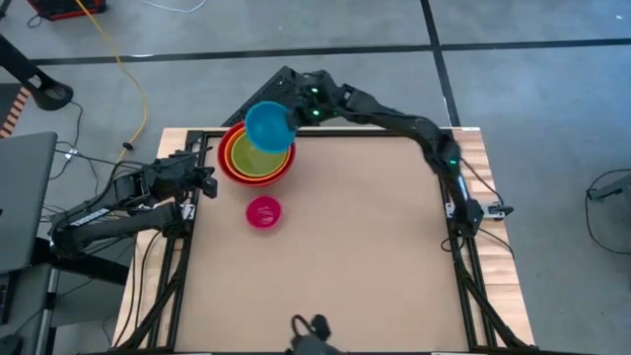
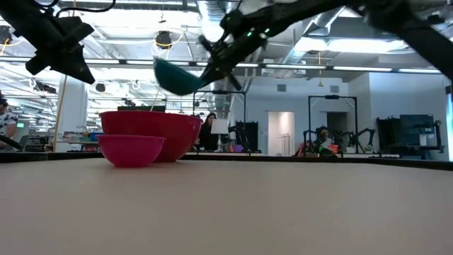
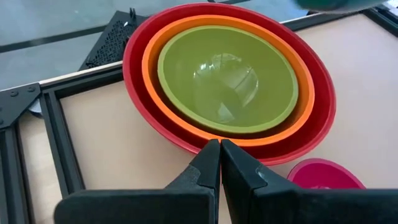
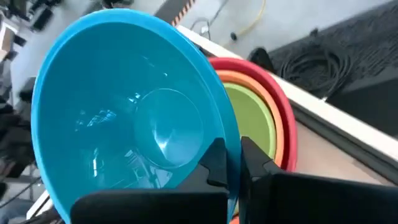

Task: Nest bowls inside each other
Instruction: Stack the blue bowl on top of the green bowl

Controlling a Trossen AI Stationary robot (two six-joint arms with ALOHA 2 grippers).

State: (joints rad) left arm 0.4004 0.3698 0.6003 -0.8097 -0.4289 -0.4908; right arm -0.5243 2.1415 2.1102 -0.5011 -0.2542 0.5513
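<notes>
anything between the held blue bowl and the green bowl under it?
Nothing. In the low view the blue bowl, pinched by the right gripper, hangs in open air above the stack; the green bowl sits empty.

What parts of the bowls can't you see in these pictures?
- Low view: the orange and green bowls are hidden inside the red bowl.
- Left wrist view: the pink bowl is cut off by the edge and the left gripper.
- Right wrist view: the blue bowl covers most of the stack.
</notes>
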